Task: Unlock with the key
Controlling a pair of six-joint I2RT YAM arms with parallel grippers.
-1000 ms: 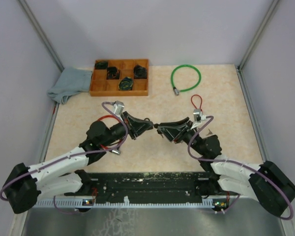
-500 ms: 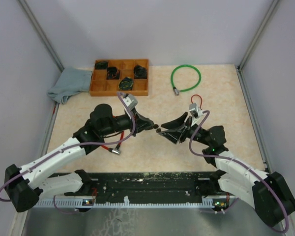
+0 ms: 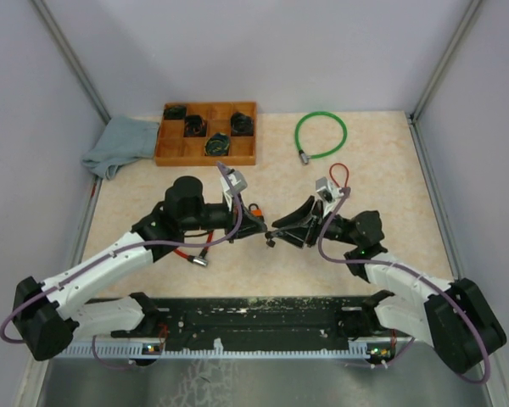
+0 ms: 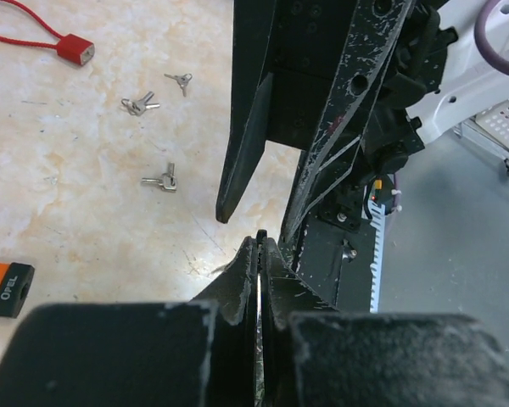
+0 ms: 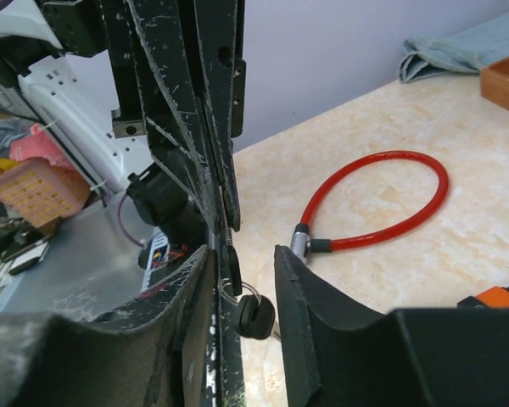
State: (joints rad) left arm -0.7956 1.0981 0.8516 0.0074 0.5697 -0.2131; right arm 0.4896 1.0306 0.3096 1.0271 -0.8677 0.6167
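My left gripper (image 3: pixel 256 227) is shut on the thin metal blade of a key (image 4: pixel 260 284), edge-on between its fingertips in the left wrist view (image 4: pixel 260 242). In the right wrist view a ring with a second black-headed key (image 5: pixel 254 315) hangs from it, between the fingers of my right gripper (image 5: pixel 244 253), which is open. In the top view the right gripper (image 3: pixel 282 227) meets the left tip to tip, and the keys (image 3: pixel 271 242) dangle just below. An orange padlock (image 3: pixel 254 209) lies behind the left gripper. A red cable lock (image 5: pixel 382 203) lies under the left arm.
A green cable lock (image 3: pixel 320 134) and a wooden tray (image 3: pixel 174 155) of dark locks lie at the back, with a grey cloth (image 3: pixel 119 144) at its left. A small red cable lock (image 4: pixel 75 49) and three loose silver keys (image 4: pixel 140 103) lie right of centre.
Both wrists have lifted and tipped down, so the meeting fingertips sit lower and nearer. The key bunch now dangles below them, and the orange padlock shows behind the left gripper.
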